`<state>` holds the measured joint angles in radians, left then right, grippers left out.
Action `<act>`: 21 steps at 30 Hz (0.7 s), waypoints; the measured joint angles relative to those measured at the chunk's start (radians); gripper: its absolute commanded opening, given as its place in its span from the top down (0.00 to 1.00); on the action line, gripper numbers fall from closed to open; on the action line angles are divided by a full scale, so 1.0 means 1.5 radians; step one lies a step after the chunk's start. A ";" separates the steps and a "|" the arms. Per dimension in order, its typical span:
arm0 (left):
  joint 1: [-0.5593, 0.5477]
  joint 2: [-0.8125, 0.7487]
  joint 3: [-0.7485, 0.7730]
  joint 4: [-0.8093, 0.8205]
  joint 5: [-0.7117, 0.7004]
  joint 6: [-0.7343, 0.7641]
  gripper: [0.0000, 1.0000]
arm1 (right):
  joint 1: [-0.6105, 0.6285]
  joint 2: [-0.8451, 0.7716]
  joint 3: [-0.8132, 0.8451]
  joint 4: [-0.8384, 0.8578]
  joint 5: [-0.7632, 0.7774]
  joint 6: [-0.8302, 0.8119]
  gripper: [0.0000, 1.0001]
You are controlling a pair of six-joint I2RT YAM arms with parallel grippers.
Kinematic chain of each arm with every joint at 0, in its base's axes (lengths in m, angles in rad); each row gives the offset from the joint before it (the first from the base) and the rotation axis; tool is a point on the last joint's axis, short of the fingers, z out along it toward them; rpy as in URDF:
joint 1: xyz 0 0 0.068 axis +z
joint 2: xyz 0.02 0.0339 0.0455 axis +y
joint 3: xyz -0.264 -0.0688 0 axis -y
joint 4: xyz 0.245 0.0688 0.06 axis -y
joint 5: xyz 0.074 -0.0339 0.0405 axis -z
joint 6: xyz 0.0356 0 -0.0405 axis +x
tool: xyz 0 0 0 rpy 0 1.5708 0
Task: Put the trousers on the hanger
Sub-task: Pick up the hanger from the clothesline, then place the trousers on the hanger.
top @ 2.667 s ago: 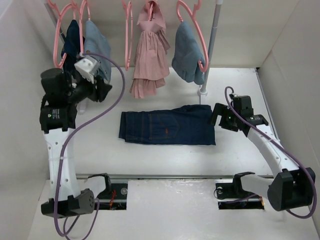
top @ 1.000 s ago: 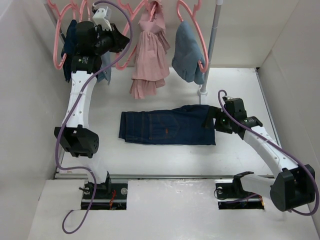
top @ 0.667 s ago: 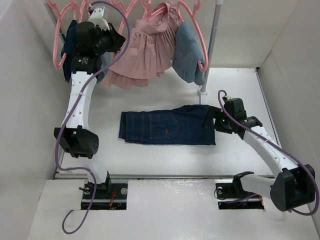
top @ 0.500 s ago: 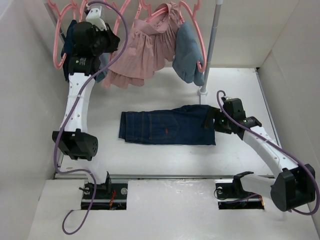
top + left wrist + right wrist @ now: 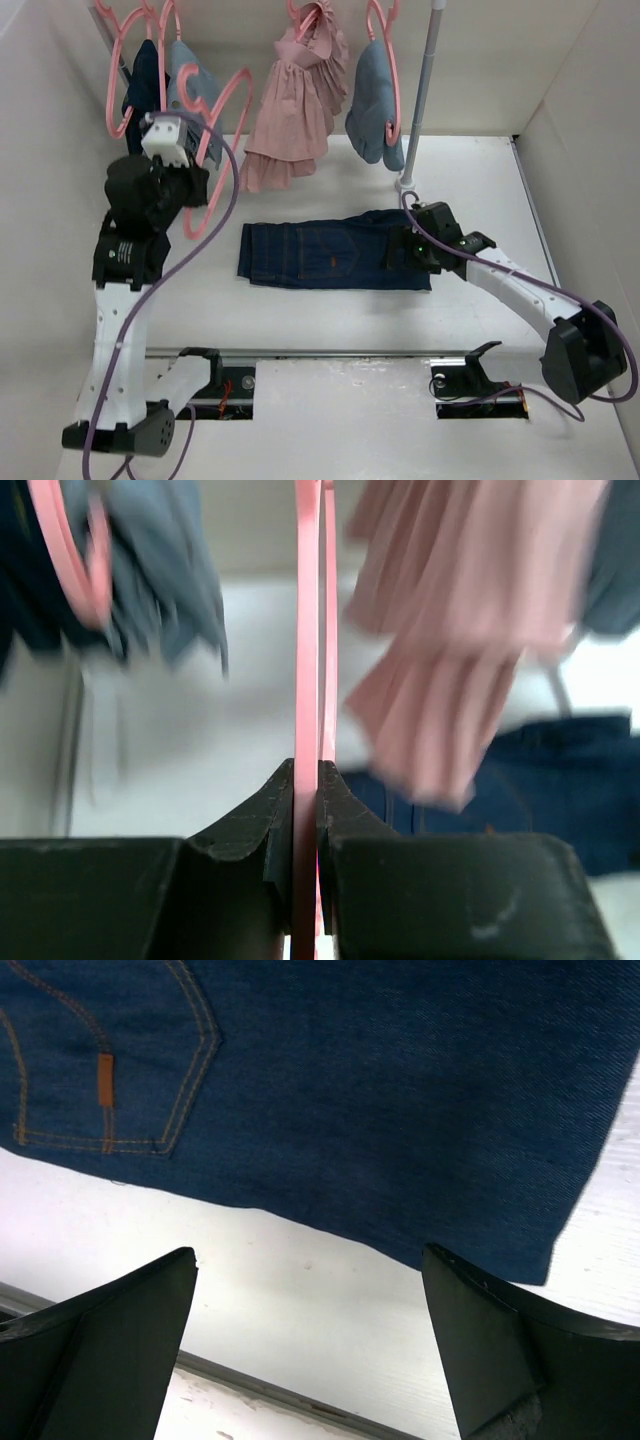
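Tabletop (image 5: 300, 320) white. Trousers (image 5: 320, 255) lie folded flat mid-tabletop, long axis left-right in the top view, stitched back pocket facing up. Hanger (image 5: 307, 630) is raised off the tabletop, left of the trousers, tilted, and seen edge-on in the left wrist view. Left tool (image 5: 306, 780) is clamped on the hanger's thin frame. Right tool (image 5: 310, 1252) has fingers wide apart, low over the trousers' right end.
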<state>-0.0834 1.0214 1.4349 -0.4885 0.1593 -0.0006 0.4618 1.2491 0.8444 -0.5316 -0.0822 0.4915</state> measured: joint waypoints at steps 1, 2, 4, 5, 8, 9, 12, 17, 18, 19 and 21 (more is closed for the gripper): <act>0.003 -0.024 -0.032 -0.020 -0.004 -0.001 1.00 | 0.004 0.003 0.000 0.004 0.000 0.003 0.02; 0.007 -0.040 -0.056 -0.038 -0.005 -0.005 1.00 | 0.005 0.005 0.001 0.009 -0.001 0.008 0.02; 0.018 -0.062 -0.115 -0.064 -0.004 -0.015 1.00 | 0.007 0.007 0.003 0.018 -0.004 0.016 0.02; 0.021 -0.065 -0.134 -0.078 -0.003 -0.022 1.00 | 0.007 0.007 0.004 0.023 -0.005 0.020 0.02; 0.030 -0.068 -0.231 -0.095 0.016 -0.053 1.00 | 0.008 0.008 0.007 0.033 -0.009 0.032 0.02; 0.030 -0.067 -0.260 -0.099 0.032 -0.066 1.00 | 0.009 0.009 0.008 0.035 -0.010 0.035 0.02; 0.027 -0.072 -0.321 -0.094 0.084 -0.113 1.00 | 0.019 0.012 0.008 0.036 -0.007 0.051 0.02; -0.041 -0.128 -0.390 0.005 0.101 -0.191 1.00 | 0.019 0.011 0.004 0.040 -0.004 0.089 0.01; -0.062 -0.140 -0.398 0.024 0.097 -0.204 1.00 | 0.014 0.008 -0.003 0.045 -0.001 0.099 0.01; -0.086 -0.150 -0.405 0.042 0.095 -0.218 1.00 | 0.007 0.002 -0.011 0.046 0.002 0.111 0.01; -0.129 -0.158 -0.419 0.082 0.088 -0.246 1.00 | -0.018 -0.014 -0.030 0.047 0.005 0.129 0.01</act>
<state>-0.2775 0.7837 0.8070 -0.3656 0.2916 -0.3691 0.4355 1.2278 0.7998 -0.4614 -0.0746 0.6849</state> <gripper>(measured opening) 0.058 0.993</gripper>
